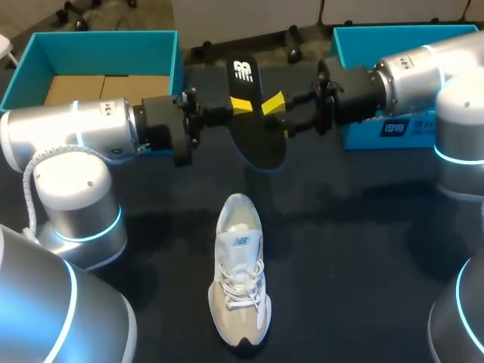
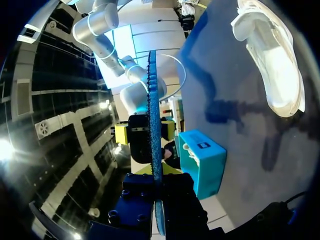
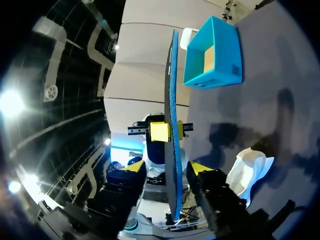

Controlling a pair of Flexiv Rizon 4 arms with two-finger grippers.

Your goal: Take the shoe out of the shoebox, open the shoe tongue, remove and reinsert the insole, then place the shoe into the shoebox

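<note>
My left arm [image 1: 76, 128] comes in from 9 o'clock. Behind it, at the bench's [image 1: 363, 265] 10 o'clock corner, the teal shoebox [image 1: 113, 49] stands open, with brown card showing inside. My left jaws are clamped on the near long edge of the black insole [image 1: 253, 121], one yellow fingertip [image 1: 240, 104] pressed flat on its upper face. My left wrist camera sees the insole [image 2: 154, 125] edge-on, running straight out from between my dark fingers [image 2: 142, 187].

The insole hangs clear of the bench, its printed end toward 12 o'clock. At 6 o'clock from it the pale shoe [image 1: 240, 280] sits upright on its sole, well apart, with its toe toward 6 o'clock, white laces tied and nothing touching it.

My right jaws, coming from 3 o'clock, stand spread around the insole's other edge. In my right wrist camera both yellow fingertips [image 3: 200, 167] sit clear of the thin insole [image 3: 171, 100] between them, holding nothing. A second teal box [image 1: 355, 41] stands at 2 o'clock behind my right arm [image 1: 423, 76].
</note>
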